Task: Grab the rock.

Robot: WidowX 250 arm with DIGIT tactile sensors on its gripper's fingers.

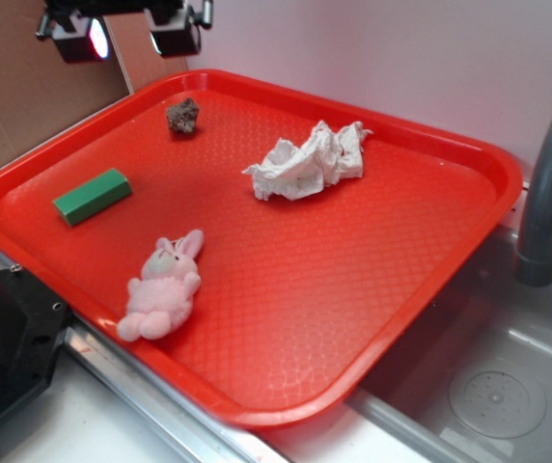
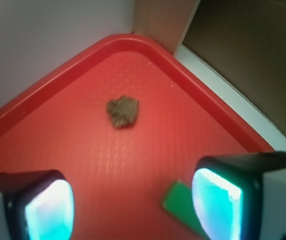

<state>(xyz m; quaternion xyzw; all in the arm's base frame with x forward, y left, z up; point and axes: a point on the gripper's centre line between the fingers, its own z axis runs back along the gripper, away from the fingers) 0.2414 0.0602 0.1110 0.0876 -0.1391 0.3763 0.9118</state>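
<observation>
A makeshift kitchen test station: a red serving tray (image 1: 469,193) sits beside a stainless steel sink (image 1: 508,386) with a grey faucet (image 1: 546,183) rising over it. Cardboard panels (image 1: 15,87) and a plain white wall (image 1: 372,58) close in the setup.

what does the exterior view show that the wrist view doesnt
Only the exterior view shows the crumpled paper towel, the pink plush bunny, the grey faucet and the sink basin beside the tray.

Only the wrist view shows both fingers of the hand close up, spread wide apart, with the rock ahead of the gap between them.

Both show the rock lying near a corner of the red tray, untouched, and the green block.
</observation>
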